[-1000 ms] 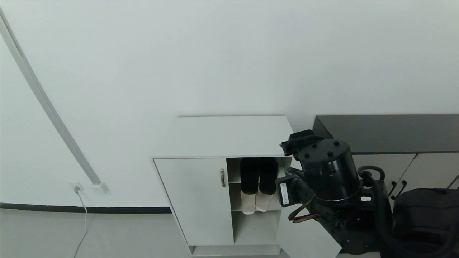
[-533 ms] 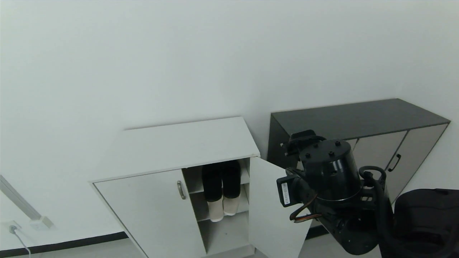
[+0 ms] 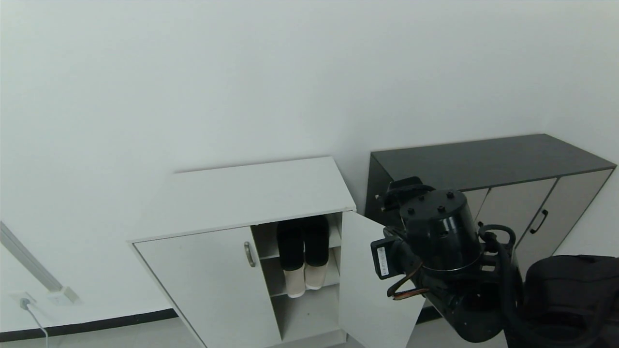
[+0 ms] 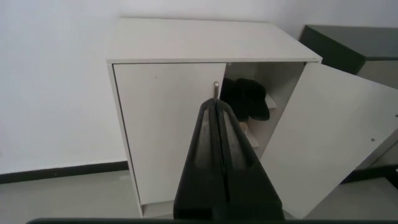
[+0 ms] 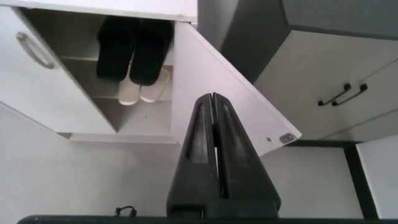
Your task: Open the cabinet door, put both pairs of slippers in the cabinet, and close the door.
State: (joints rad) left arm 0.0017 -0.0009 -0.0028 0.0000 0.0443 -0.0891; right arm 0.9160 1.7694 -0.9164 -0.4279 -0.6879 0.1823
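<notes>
Socket [image 3: 22, 303] sits low on the wall [image 3: 193, 96], at eight o'clock from the cabinet [image 3: 251, 193]. The cabinet's left door [image 3: 208, 285] is shut, with the handle [image 3: 249, 254] at its inner edge. In the open right half, black slippers [image 3: 302, 241] stand on the upper shelf [image 3: 267, 251], white slippers [image 3: 304, 282] at six o'clock from them on the middle shelf [image 3: 278, 290]. The right door [image 3: 372, 290] is swung out wide. A dark sideboard [image 3: 483, 159] stands at three o'clock. The left gripper [image 4: 216, 109] is clenched on nothing, facing the handle, apart from it. The right gripper [image 5: 213, 99] is clenched too, holding nothing, facing the open door.
</notes>
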